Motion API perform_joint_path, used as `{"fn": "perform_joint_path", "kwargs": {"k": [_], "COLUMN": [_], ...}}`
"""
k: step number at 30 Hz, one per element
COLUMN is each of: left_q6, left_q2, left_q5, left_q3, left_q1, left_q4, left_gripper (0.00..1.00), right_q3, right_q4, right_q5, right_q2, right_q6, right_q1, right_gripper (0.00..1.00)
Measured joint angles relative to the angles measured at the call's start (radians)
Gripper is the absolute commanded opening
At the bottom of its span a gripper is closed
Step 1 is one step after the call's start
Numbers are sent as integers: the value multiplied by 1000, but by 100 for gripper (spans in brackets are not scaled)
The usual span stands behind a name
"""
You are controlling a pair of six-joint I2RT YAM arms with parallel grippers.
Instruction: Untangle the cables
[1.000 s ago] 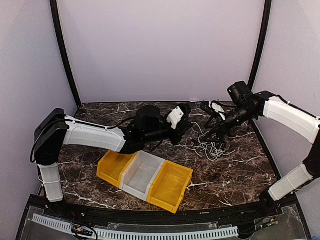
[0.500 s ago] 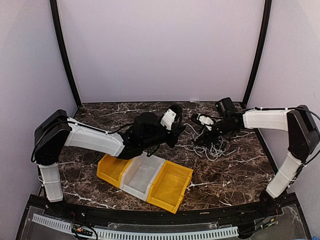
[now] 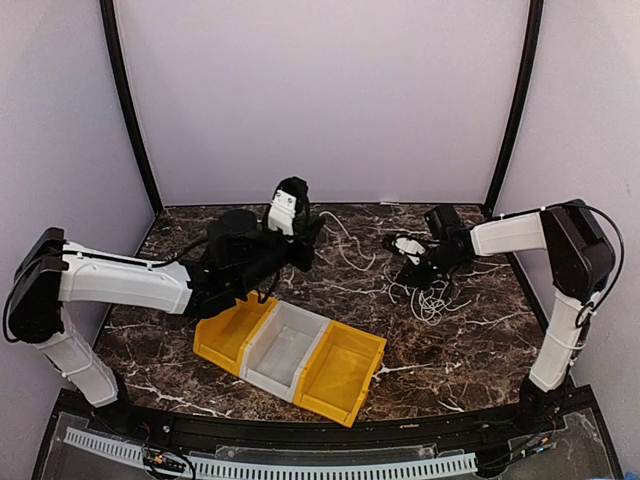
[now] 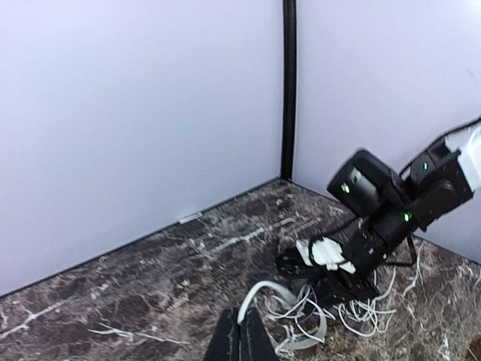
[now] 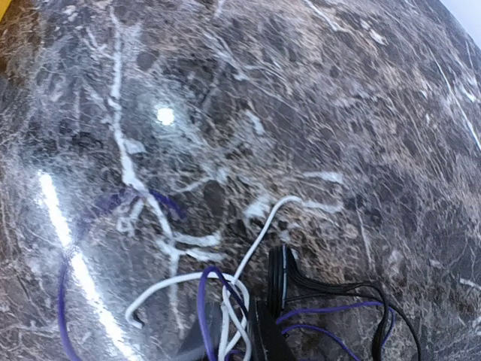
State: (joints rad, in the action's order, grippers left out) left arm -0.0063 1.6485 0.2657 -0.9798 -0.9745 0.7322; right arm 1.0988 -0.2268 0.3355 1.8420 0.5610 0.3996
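Note:
The tangle of thin white, purple and black cables (image 3: pixel 432 295) lies on the marble table at the right. My left gripper (image 3: pixel 312 228) (image 4: pixel 240 316) is raised at the back centre, shut on a thick white cable (image 4: pixel 264 284) that hangs in a loop clear of the tangle (image 4: pixel 338 312). My right gripper (image 3: pixel 408 268) (image 5: pixel 234 308) is low on the tangle's left edge, its jaws partly open over a white cable (image 5: pixel 259 241) and a purple cable (image 5: pixel 203 289). A black cable with a flat connector (image 5: pixel 279 278) lies just right of its fingers.
Three joined bins sit in front of the arms: a yellow bin (image 3: pixel 225 335), a white bin (image 3: pixel 285 350) and another yellow bin (image 3: pixel 345 375). Grey walls and black corner posts (image 3: pixel 510 100) close in the table at the back and sides.
My left arm has swung left and back, lifting the white cable out of the tangle. My right gripper has dropped onto the tangle and partly closed from wide open.

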Motion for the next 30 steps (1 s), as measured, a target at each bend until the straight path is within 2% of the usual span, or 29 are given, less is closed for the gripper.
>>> {"fn": "perform_joint_path", "kwargs": {"k": [3, 8, 10, 12, 17, 20, 24, 30], "left_q6": [48, 130, 154, 172, 196, 197, 180, 125], "left_q2": [-137, -344, -396, -438, -475, -482, -484, -486], "left_q5": [51, 129, 149, 166, 196, 206, 218, 252], "left_q3": [25, 26, 26, 23, 0, -2, -2, -2], "left_q1": [18, 44, 48, 53, 62, 63, 68, 69], "left_q4": [-1, -19, -40, -79, -204, -271, -352, -467], "left_gripper": [0, 0, 0, 0, 0, 0, 0, 0], "right_q3": [0, 0, 0, 0, 5, 22, 58, 59], "right_q4": [2, 3, 3, 2, -14, -55, -136, -229], "right_q5": [-9, -22, -21, -19, -15, -11, 3, -16], "right_q2": [15, 42, 43, 43, 41, 24, -24, -196], "right_q6": [-11, -28, -33, -41, -48, -45, -12, 55], "right_q1": [-37, -86, -95, -96, -95, -96, -99, -107], "right_gripper": [21, 21, 25, 35, 51, 53, 61, 68]}}
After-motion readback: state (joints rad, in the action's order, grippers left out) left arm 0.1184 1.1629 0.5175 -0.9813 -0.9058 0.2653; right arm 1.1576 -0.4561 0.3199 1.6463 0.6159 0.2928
